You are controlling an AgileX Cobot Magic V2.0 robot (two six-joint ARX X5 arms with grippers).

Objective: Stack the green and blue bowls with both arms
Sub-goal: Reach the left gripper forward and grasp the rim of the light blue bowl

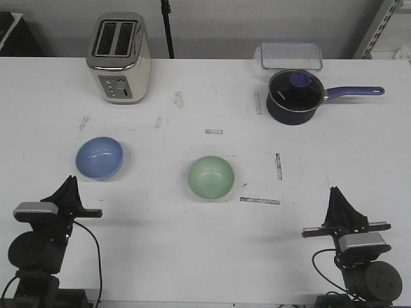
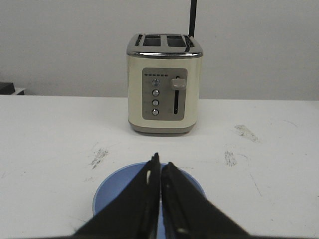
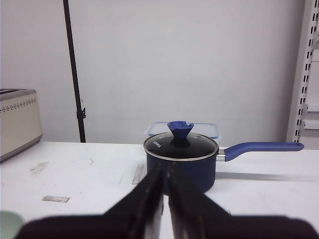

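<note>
A light periwinkle blue bowl (image 1: 99, 158) sits on the left of the white table; the pale mint green bowl (image 1: 210, 177) rests near the middle, apart from it. My left gripper (image 1: 69, 186) hovers at the front left, just short of the blue bowl, its fingers shut on nothing. In the left wrist view the blue bowl (image 2: 117, 191) lies partly hidden behind the shut left gripper (image 2: 160, 162). My right gripper (image 1: 336, 196) stays at the front right, shut and empty. The right wrist view catches only a sliver of the green bowl (image 3: 9, 224), off to the side of the right gripper (image 3: 166, 169).
A cream toaster (image 1: 119, 58) stands at the back left. At the back right are a dark navy saucepan (image 1: 294, 96) with glass lid and long handle, and behind it a clear lidded container (image 1: 290, 55). Tape strips (image 1: 259, 200) and scuffs mark the tabletop.
</note>
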